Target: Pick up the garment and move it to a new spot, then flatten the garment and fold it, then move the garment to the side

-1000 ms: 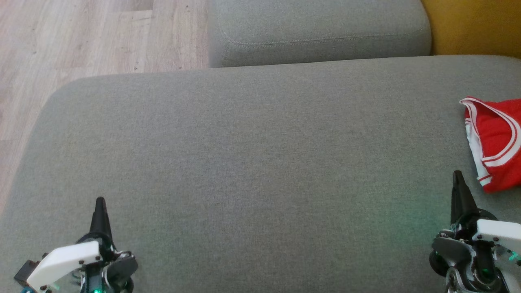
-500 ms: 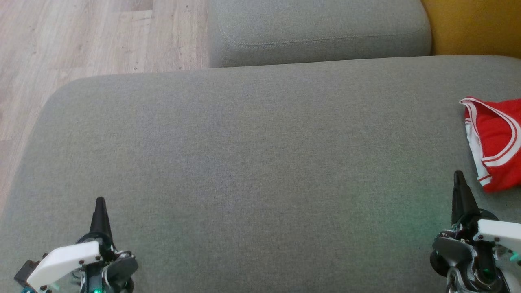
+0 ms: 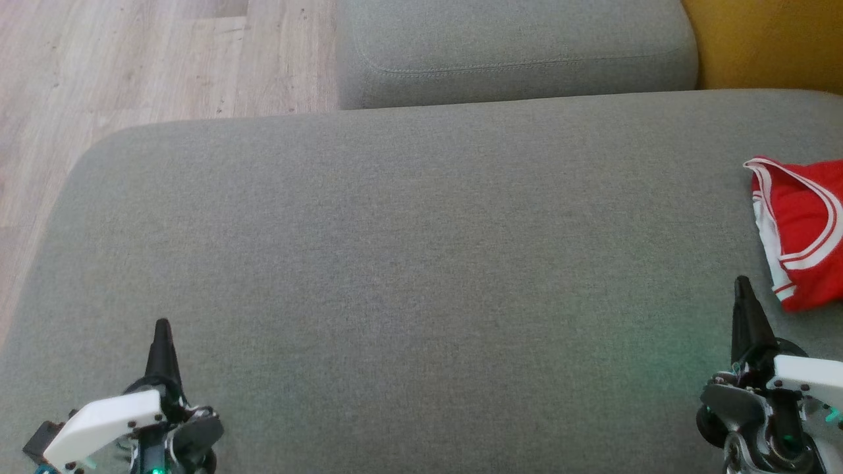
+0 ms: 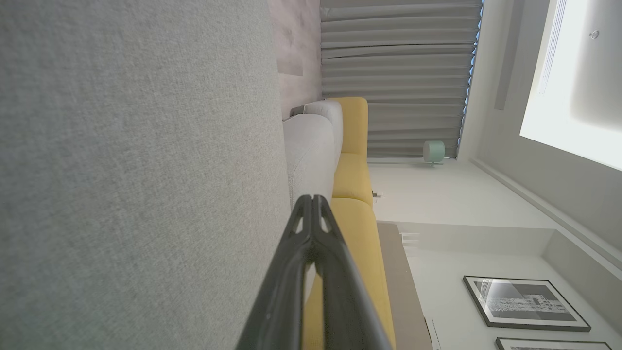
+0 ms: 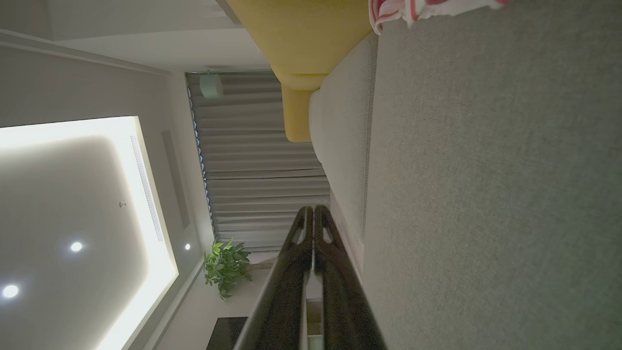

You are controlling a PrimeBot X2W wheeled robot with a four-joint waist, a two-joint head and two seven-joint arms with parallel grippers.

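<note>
Your left gripper point(image 3: 161, 332) and right gripper point(image 3: 743, 289) both have their fingers pressed together on nothing. They sit low over the near corners of the grey sofa seat point(image 3: 421, 230), which looks like a rest pose rather than a reach. The red garment point(image 3: 807, 224) lies folded just ahead and outboard of your right gripper, not touching it. Ahead of both grippers the seat spreads broad and flat, with a grey back cushion point(image 3: 514, 52), a yellow cushion point(image 3: 764, 39) and pale wood floor point(image 3: 132, 59) beyond.
</note>
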